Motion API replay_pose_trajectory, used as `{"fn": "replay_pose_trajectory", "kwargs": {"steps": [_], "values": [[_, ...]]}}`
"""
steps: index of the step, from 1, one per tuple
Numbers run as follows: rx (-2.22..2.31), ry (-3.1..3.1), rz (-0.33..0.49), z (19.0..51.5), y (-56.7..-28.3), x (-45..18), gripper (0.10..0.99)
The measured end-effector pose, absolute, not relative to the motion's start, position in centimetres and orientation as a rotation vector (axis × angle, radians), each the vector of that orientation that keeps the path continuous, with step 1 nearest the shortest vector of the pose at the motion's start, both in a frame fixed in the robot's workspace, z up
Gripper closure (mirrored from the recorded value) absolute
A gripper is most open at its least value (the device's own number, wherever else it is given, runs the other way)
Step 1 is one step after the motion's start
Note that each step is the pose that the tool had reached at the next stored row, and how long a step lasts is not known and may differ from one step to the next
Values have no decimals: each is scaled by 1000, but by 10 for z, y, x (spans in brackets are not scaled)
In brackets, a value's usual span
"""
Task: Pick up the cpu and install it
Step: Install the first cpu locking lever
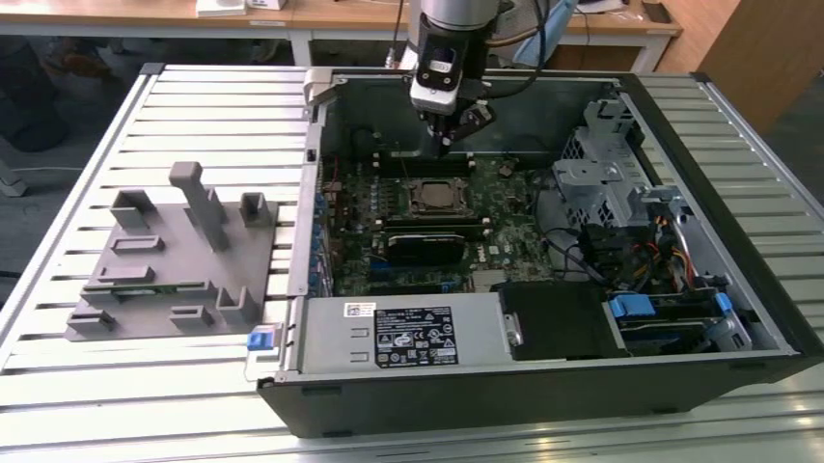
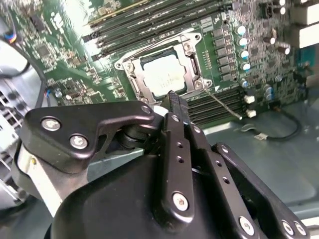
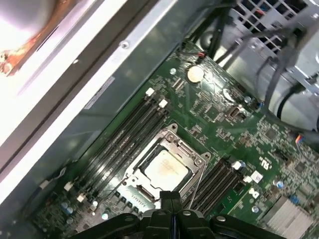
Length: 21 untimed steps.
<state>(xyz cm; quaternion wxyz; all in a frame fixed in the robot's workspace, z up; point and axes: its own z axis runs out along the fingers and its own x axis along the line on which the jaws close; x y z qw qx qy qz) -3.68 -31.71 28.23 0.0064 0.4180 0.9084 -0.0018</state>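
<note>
The cpu (image 1: 434,196), a small square chip with a pale silver top, lies flat inside the black socket frame (image 1: 434,180) on the green motherboard (image 1: 503,207). Both wrist views look down on the cpu (image 2: 164,74) (image 3: 166,169) in that frame. My gripper (image 1: 445,145) hangs above the board just behind the socket, toward the case's back wall. Its fingers are pressed together, shut, with nothing between them. Its tip (image 2: 172,98) (image 3: 169,197) stands a short way above the cpu and apart from it.
The open computer case (image 1: 721,318) lies on a slatted metal table. A grey plastic fixture (image 1: 174,260) stands to the exterior view's left. Inside the case are a black module (image 1: 431,243), a power supply (image 1: 399,333), a drive cage (image 1: 605,183) with cables, and memory slots (image 3: 124,144).
</note>
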Motion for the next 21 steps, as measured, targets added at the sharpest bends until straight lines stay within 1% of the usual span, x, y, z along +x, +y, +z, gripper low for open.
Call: {"fn": "replay_pose_trajectory", "kwargs": {"steps": [21], "values": [[747,3038,-2,281,-317,-37,980]]}}
